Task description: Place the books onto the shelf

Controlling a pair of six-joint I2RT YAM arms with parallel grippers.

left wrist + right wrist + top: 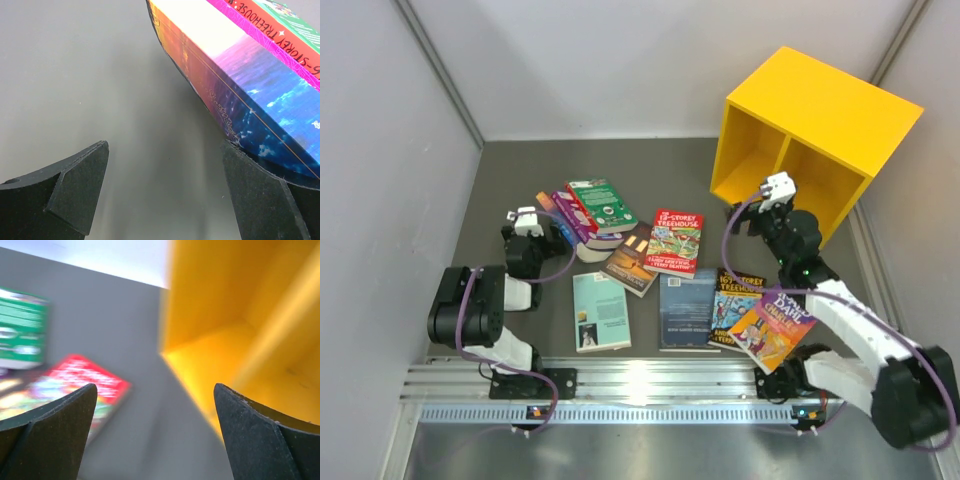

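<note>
On the grey table (pixel 520 170), the yellow shelf (pixel 820 110) stands far right, no book visible in either compartment. The books (pixel 672 240) lie flat across the middle, several in a stack (pixel 592 210) towards the far left. They look like paperbacks, several of them thick, likely light, bendy and glossy-slick, best pinched at a spine or an overhanging edge. The left claw (pixel 165 165), spread wide and holding nothing, sits low beside the stack. The right claw (pixel 155 405), equally wide and empty, faces the shelf's mouth.
</note>
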